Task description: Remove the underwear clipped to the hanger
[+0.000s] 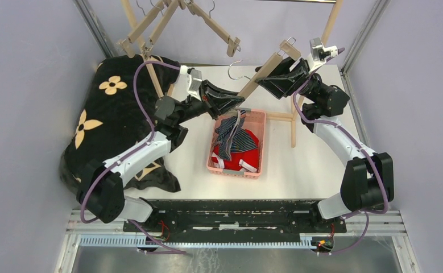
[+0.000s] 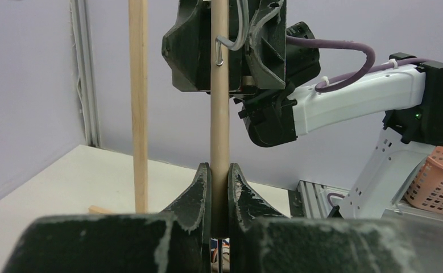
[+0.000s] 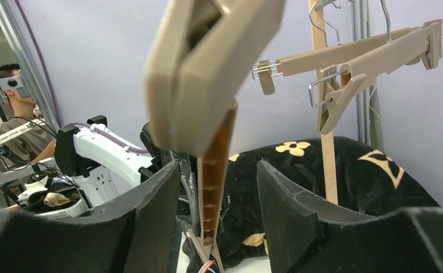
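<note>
The left end effector [image 2: 219, 173] is clamped on the hanger [image 2: 219, 125] bar. The right end effector [image 3: 219, 190] stands apart around the hanger bar. The underwear [image 1: 236, 142] hangs from the hanger over the pink basket [image 1: 234, 172] at the centre of the table [image 1: 310, 165].

A pink basket [image 1: 262, 142] sits mid-table holding red clothing, with dark blue striped boxers [image 1: 230, 136] hanging above it. Just beyond it, a wooden hanger [image 1: 250, 85] slants up toward 1 o'clock. The left gripper [image 1: 237, 102] clamps its lower end; the right gripper [image 1: 264, 77] straddles it higher up. A black flowered blanket [image 1: 111, 125] lies at 9 o'clock, and 3 spare hangers [image 1: 207, 20] hang at 11 o'clock.
</note>
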